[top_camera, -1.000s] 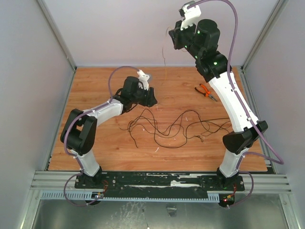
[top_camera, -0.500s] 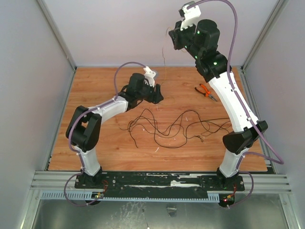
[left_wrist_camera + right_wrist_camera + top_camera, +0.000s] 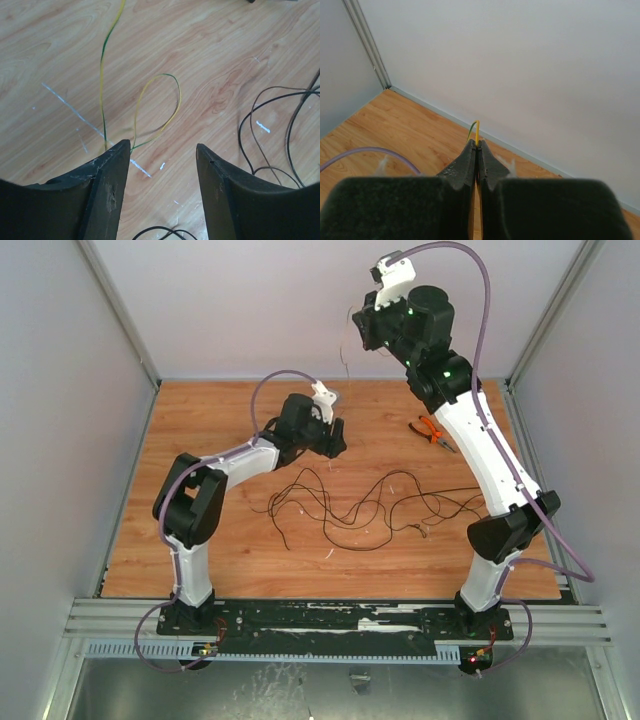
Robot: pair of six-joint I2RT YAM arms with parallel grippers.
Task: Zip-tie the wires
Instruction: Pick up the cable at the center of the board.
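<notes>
Overhead, the left gripper (image 3: 336, 436), jaws apart, hovers with the wires (image 3: 352, 508) beneath and to its right, a light floppy tangle likely best pinched where strands bunch; the right gripper (image 3: 477, 149) clamps a yellow-green strand (image 3: 477, 129).

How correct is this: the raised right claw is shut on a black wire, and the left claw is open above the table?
One detail is wrong: the right claw is shut on a yellow-green wire, not a black one, as the right wrist view shows.
</notes>
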